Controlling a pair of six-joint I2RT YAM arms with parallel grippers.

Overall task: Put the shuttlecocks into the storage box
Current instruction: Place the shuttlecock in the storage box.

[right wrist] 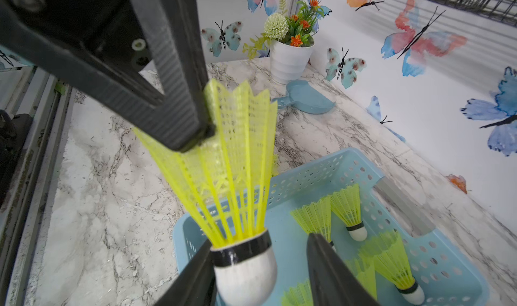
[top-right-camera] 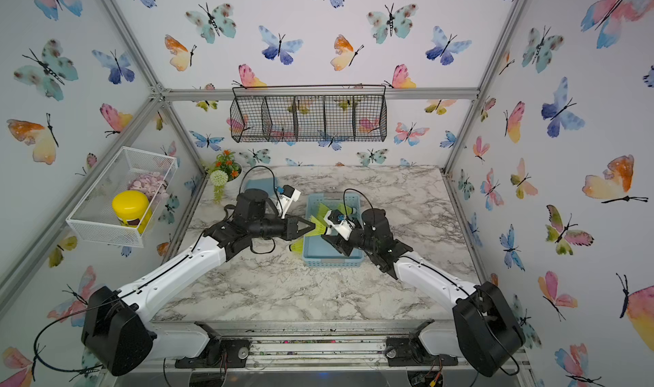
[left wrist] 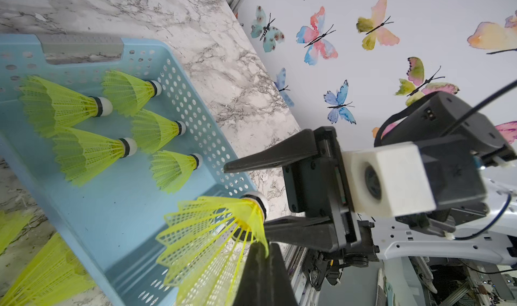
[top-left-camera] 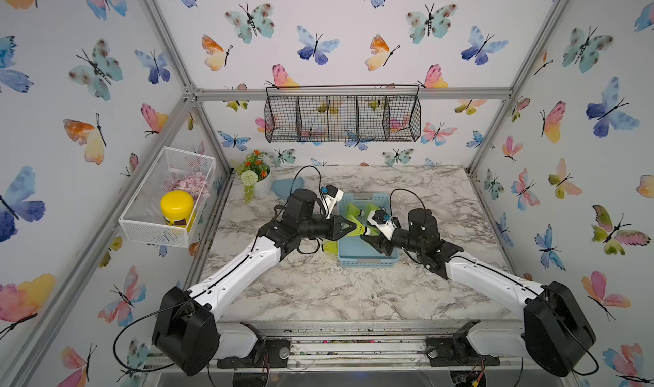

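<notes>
Eight shuttlecocks (left wrist: 64, 106) are showing: five are lying in the one storage box (left wrist: 117, 206), one is hanging above it, two are lying on the table (left wrist: 223, 67) left of it.

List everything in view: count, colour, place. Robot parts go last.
box: one, light blue, middle of the table
shuttlecocks in the box: five, yellow-green, lying on its floor
held shuttlecock: one, yellow-green, above the box
shuttlecocks on the table: two, yellow-green, beside the box
table: one, marble-patterned, under the box
flower pot: one, white, far table corner
scoop: one, blue, beside the pot
wire basket: one, black, back wall
mesh basket: one, white, side wall
jar: one, yellow lid, in the mesh basket
left gripper: one, black, shut on the held shuttlecock's skirt
right gripper: one, black, open around its white tip
</notes>
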